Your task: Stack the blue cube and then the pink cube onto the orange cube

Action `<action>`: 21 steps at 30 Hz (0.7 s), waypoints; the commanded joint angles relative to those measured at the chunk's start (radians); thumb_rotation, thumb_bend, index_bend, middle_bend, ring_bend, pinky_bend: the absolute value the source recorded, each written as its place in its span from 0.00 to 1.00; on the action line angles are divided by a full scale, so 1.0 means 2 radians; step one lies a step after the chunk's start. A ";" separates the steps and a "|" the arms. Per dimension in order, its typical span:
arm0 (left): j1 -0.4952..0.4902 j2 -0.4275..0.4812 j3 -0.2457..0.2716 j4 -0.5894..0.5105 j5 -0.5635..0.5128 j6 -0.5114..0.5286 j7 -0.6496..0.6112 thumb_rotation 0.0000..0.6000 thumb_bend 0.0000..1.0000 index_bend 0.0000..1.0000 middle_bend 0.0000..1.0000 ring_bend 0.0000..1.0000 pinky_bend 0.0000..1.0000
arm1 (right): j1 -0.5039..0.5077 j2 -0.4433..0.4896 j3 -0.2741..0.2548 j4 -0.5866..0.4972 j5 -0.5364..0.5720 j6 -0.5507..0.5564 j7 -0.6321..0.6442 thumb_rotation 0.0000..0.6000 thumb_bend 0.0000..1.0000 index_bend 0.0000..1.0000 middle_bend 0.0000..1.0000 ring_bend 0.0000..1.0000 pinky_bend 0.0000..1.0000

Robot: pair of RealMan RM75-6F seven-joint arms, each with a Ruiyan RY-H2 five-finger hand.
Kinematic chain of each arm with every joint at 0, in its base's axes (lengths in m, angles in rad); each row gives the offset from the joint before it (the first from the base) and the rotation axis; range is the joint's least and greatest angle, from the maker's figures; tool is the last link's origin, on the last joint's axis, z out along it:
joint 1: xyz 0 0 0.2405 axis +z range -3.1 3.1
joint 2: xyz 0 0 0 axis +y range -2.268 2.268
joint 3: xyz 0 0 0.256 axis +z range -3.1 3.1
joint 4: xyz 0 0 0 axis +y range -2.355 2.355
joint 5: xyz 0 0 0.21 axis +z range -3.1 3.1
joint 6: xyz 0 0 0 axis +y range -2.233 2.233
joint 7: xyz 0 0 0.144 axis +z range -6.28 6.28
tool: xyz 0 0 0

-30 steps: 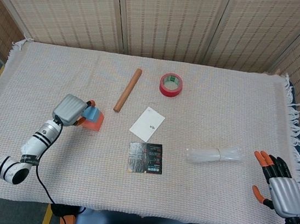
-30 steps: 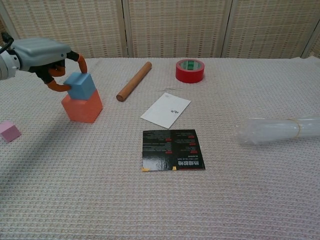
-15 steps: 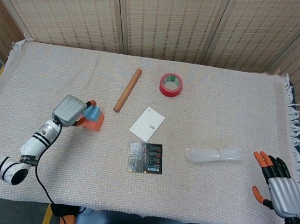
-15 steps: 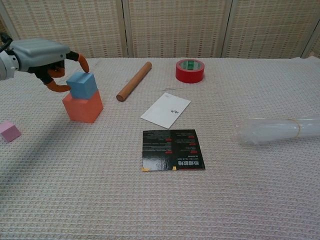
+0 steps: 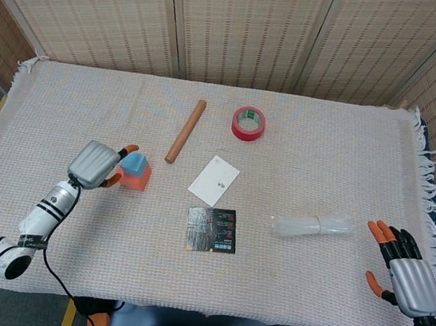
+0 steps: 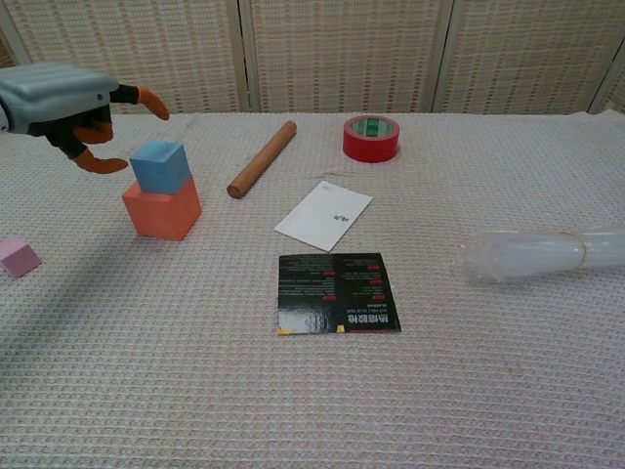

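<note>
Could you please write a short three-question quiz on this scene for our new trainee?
1. True or false: the blue cube rests on the orange cube.
2. Where is the pink cube? A) on the blue cube B) on the cloth, left of the stack C) in the left hand
3. Fill in: the left hand holds ______.

Key:
1. True; it sits on top, and no fingers touch it.
2. B; it lies apart from the stack in the chest view.
3. Nothing; its fingers are spread, just left of the blue cube.
</note>
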 commanded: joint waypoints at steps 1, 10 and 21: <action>0.055 0.037 0.038 -0.044 0.035 0.052 -0.042 1.00 0.33 0.17 1.00 1.00 1.00 | -0.001 0.002 -0.003 -0.002 -0.006 0.002 0.004 1.00 0.29 0.00 0.00 0.00 0.00; 0.126 0.023 0.106 0.010 0.090 0.102 -0.070 1.00 0.33 0.19 1.00 1.00 1.00 | -0.003 0.005 -0.013 -0.008 -0.028 0.007 0.007 1.00 0.29 0.00 0.00 0.00 0.00; 0.135 -0.069 0.106 0.187 0.114 0.104 -0.083 1.00 0.33 0.21 1.00 1.00 1.00 | -0.006 0.003 -0.020 -0.014 -0.039 0.012 0.000 1.00 0.29 0.00 0.00 0.00 0.00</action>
